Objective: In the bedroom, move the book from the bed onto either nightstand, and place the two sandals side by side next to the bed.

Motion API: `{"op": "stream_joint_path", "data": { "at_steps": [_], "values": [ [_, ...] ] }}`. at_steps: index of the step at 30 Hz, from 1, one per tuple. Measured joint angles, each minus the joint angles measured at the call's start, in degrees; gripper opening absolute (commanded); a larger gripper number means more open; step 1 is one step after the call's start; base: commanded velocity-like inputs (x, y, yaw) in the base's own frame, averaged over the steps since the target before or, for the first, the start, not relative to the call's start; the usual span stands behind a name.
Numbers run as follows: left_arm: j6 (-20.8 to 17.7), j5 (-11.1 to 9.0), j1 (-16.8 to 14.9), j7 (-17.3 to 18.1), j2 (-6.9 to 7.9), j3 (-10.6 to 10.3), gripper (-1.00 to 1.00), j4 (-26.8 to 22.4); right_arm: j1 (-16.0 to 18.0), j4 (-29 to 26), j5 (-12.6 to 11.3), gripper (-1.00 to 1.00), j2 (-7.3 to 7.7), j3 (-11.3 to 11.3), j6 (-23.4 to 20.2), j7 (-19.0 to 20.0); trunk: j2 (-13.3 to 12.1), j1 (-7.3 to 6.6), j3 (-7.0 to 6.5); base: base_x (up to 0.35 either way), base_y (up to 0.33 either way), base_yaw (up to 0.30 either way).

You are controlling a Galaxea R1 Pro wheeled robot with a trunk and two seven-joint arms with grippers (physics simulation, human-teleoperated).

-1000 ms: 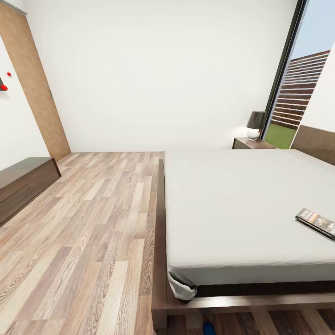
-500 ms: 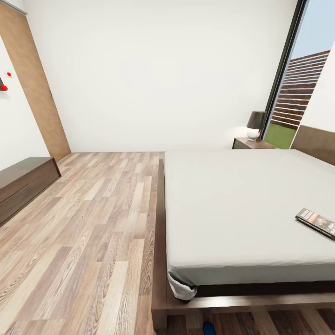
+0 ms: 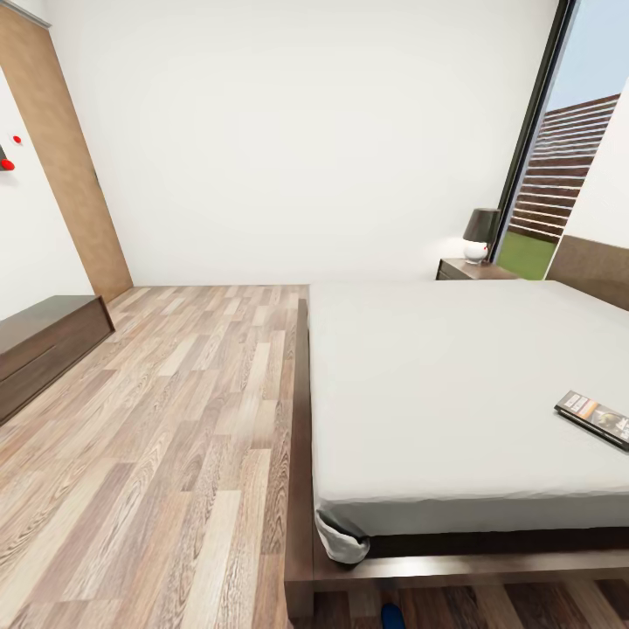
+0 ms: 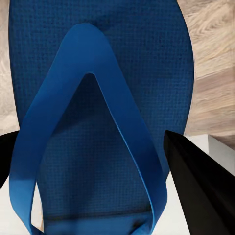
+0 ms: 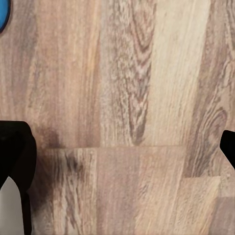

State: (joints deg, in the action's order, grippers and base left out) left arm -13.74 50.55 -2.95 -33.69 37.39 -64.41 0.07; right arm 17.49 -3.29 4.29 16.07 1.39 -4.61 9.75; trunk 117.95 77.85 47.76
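- Step — sandals; left pincer (image 4: 105, 161) spread wide astride one blue sandal (image 4: 98, 98), not visibly gripping.
- Right pincer (image 5: 122, 161) wide apart, empty, over floor (image 5: 137, 73).
- Book (image 3: 596, 417) on bed (image 3: 437, 384), 3 o'clock.
- Next, likely — close on the sandal.

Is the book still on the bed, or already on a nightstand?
On the bed. The book lies flat on the pale mattress of the bed, near its right side; the nightstand carries only a lamp.
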Motion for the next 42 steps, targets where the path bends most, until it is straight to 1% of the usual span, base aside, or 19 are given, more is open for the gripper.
{"op": "stream_joint_path", "data": {
  "at_steps": [3, 4, 6, 7, 8, 9, 15, 19, 20, 21, 22, 26, 29, 42],
  "values": [
    [-0.1, 3.3, 0.1, 0.0, -0.03, -0.5, -1.00, 0.0, 0.0, 0.0, 0.0, 1.00, 0.00, 0.0, 0.0, 0.0, 0.0, 0.00, 0.00, 0.000, 0.000, 0.000],
    [-0.3, 5.9, 0.2, 0.1, -0.10, -0.9, -1.00, -0.1, 0.0, 0.0, 0.0, 1.00, 0.00, 0.0, 0.0, 0.0, 0.0, 0.00, 0.00, 0.000, 0.000, 0.000],
    [-0.4, 8.0, 0.2, 0.2, -0.42, -0.9, -1.00, -0.1, 0.0, 0.0, 0.0, 1.00, 0.00, 0.0, 0.0, 0.0, 0.0, 0.00, 0.00, 0.000, 0.000, 0.000],
    [-0.6, 9.6, 0.2, 0.2, -0.87, -1.2, -1.00, -0.1, 0.0, 0.0, 0.0, 1.00, 0.01, 0.0, 0.0, 0.0, 0.0, 0.00, 0.00, 0.000, 0.000, 0.000],
    [-0.6, 10.0, 0.2, 0.3, -1.07, -0.9, -1.00, 0.0, 0.0, 0.0, 0.0, 1.00, 0.03, 0.0, 0.0, -0.1, 0.0, 0.00, 0.00, 0.000, 0.000, 0.000],
    [-0.7, 10.8, 0.2, 0.3, -1.40, -1.1, -1.00, 0.0, 0.0, 0.0, 0.0, 1.00, 0.05, 0.0, 0.0, -0.1, 0.0, 0.00, 0.00, 0.000, 0.000, 0.000],
    [-1.1, 12.0, 0.1, 0.7, -1.82, -1.0, -1.00, 0.1, 0.0, 0.0, 0.0, 1.00, 0.07, 0.0, 0.0, -0.2, 0.0, 0.00, 0.00, 0.000, 0.000, 0.000],
    [-1.4, 12.5, 0.1, 2.2, -1.96, -1.1, -1.00, 0.2, 0.0, 0.0, 0.0, 1.00, 0.06, 0.0, 0.0, -0.2, 0.0, 0.00, 0.00, 0.000, 0.000, 0.000],
    [-1.4, 12.5, 0.1, 2.2, -1.96, -1.1, -1.00, 0.2, 0.0, 0.0, 0.0, 1.00, 0.06, 0.0, 0.0, -0.2, 0.0, 0.00, 0.00, 0.000, 0.000, 0.000],
    [-1.4, 12.7, 0.1, 3.0, -1.99, -1.1, -1.00, 0.1, -0.1, 0.0, 0.0, 1.00, 0.04, 0.0, 0.0, -0.2, 0.0, 0.00, 0.00, 0.000, 0.000, 0.000],
    [-1.4, 12.7, 0.1, 3.0, -2.00, -1.2, -1.00, 0.1, -0.1, 0.0, 0.0, 1.00, 0.04, 0.0, 0.0, -0.2, 0.0, 0.00, 0.00, 0.000, 0.000, 0.000],
    [-1.5, 12.8, 0.1, 4.9, -2.09, -1.2, -1.00, 0.1, -0.1, 0.0, 0.0, 1.00, 0.01, 0.0, 0.0, -0.3, 0.0, 0.00, 0.00, 0.000, 0.000, 0.000],
    [-1.5, 12.9, 0.1, 5.8, -2.51, -1.3, -1.00, 0.1, -0.1, 0.0, 0.0, 1.00, 0.00, 0.0, 0.0, -0.3, 0.0, 0.00, 0.00, 0.000, 0.000, 0.000],
    [-1.6, 12.9, 0.1, 6.4, -3.31, -1.8, -1.00, 0.0, -0.1, 0.0, 0.0, 1.00, 0.00, 0.0, 0.0, -0.3, 0.0, 0.00, 0.00, 0.043, -0.017, 0.000]
  ]
}}
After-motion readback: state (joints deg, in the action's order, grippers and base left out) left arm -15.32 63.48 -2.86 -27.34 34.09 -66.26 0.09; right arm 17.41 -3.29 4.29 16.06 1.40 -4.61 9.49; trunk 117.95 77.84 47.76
